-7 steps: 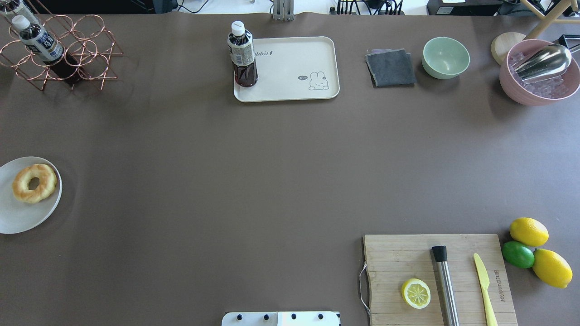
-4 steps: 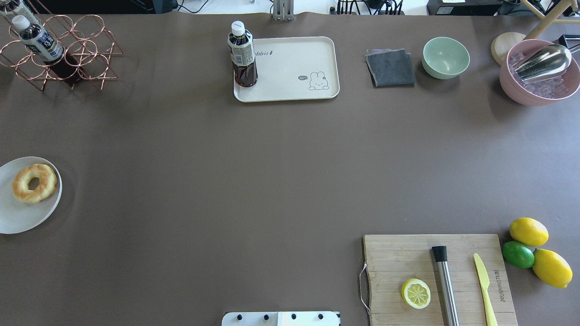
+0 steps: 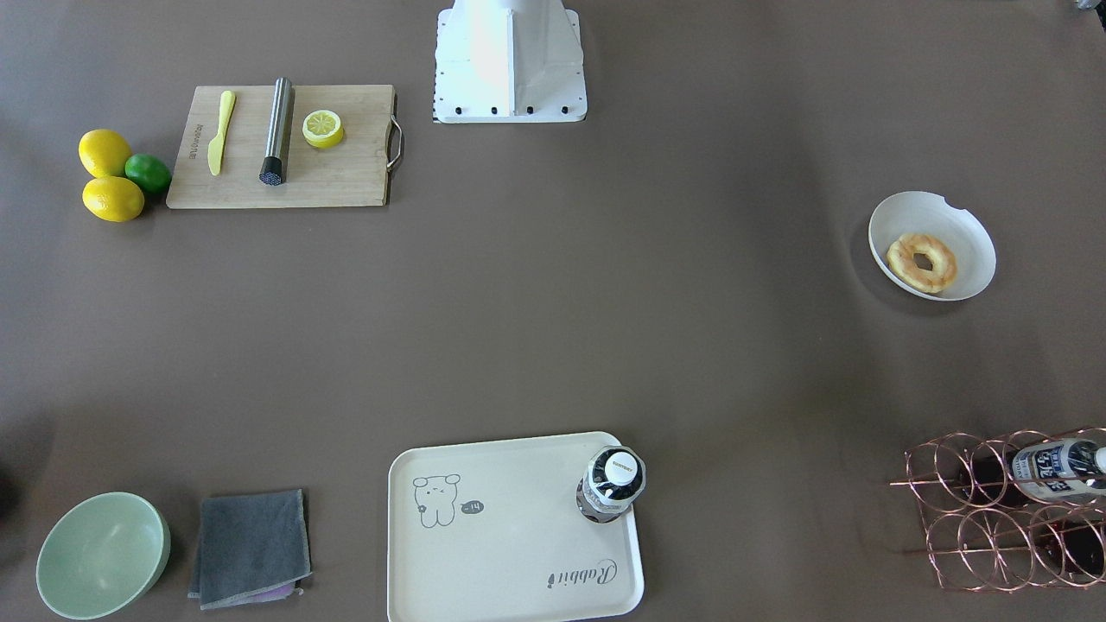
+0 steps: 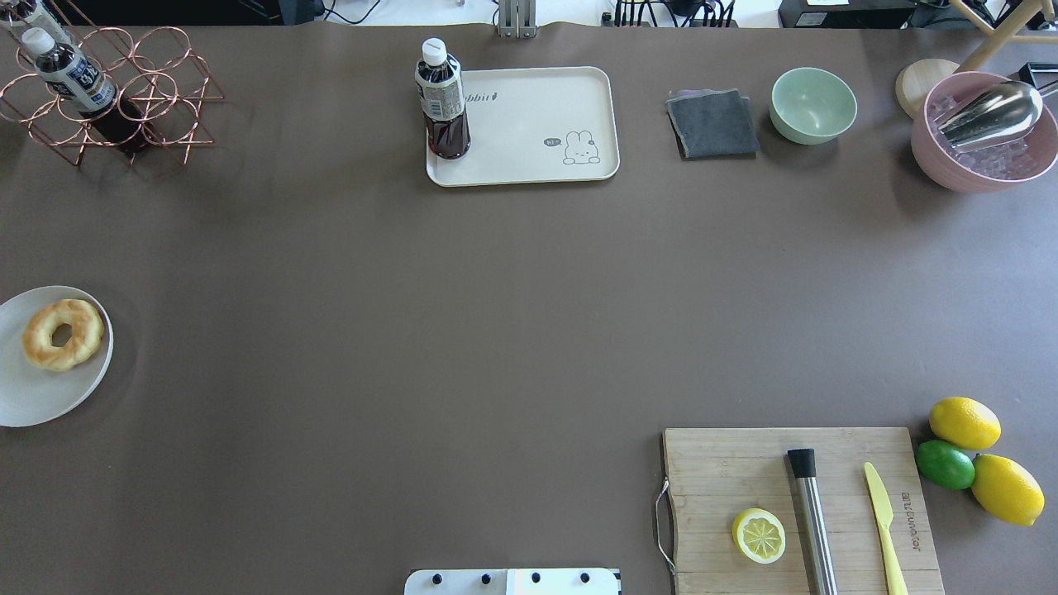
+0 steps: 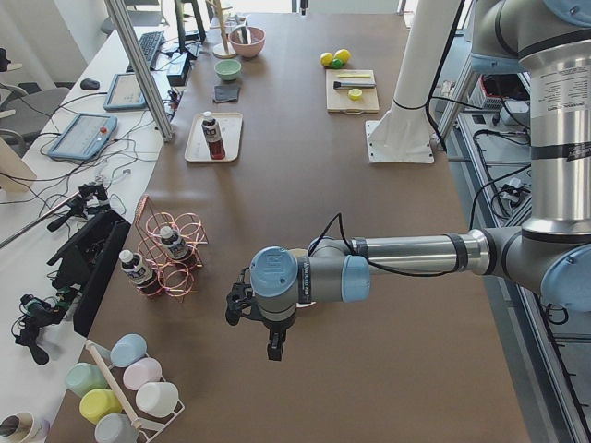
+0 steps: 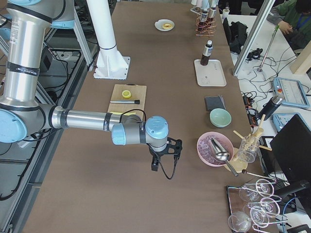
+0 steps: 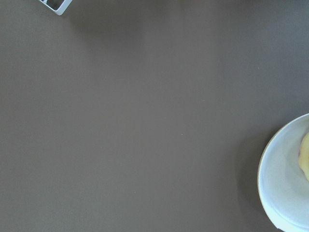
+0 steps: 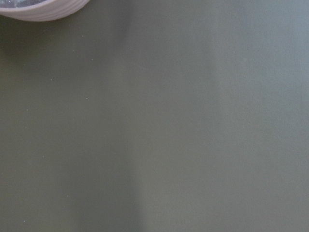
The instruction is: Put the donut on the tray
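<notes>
I see the donut [image 4: 62,334] on a plate [image 4: 33,397], well apart from the tray [image 4: 529,107]. The left end effector [image 5: 257,318] and right end effector [image 6: 164,154] are both open.

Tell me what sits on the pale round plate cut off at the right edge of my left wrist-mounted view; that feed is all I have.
Observer: The white round plate holds the golden-yellow ring-shaped donut, lying flat with no gripper on it.
Operator: Where is the tray?
Observer: The cream rectangular tray lies at the far edge of the brown table, well apart from the plate.
Operator: Is anything on it?
Observer: A white-capped dark-drink bottle stands upright at the tray's end on the robot's left side.
</notes>
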Available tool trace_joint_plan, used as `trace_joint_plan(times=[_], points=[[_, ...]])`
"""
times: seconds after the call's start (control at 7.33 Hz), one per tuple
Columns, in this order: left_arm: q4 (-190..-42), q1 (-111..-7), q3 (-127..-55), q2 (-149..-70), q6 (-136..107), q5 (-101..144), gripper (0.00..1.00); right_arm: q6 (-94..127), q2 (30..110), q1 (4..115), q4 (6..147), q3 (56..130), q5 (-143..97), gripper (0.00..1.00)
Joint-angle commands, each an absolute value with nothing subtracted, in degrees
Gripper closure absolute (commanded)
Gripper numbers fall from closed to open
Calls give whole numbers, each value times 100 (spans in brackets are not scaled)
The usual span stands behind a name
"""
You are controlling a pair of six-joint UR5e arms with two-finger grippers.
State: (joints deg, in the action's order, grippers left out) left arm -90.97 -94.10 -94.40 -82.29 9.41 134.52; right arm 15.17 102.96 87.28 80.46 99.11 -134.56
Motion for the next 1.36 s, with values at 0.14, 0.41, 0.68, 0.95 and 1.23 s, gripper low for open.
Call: trace_joint_plan(times=[0.14,0.41,0.68,0.95,1.23], points=[[-9123,-9466,-9431,-8314,932,13482,2,1512,10301,8728,8051,9888,-13465,0],[-9656,-9483,-9387,-8236,958,13491,2,1521,10301,8728,8051,9870,-13465,0],[-9685,-9483,-9308,-8226,949,13744,2,1547,10310,8728,8059,9853,-13456,0],[-9755,-9492,-9246,-8218,993,13790,2,1556,10353,8728,8042,9879,-13456,0],[-10071,-9483,-9150,-8235,923,14026,2,1503,10371,8728,7318,9775,-13456,0]])
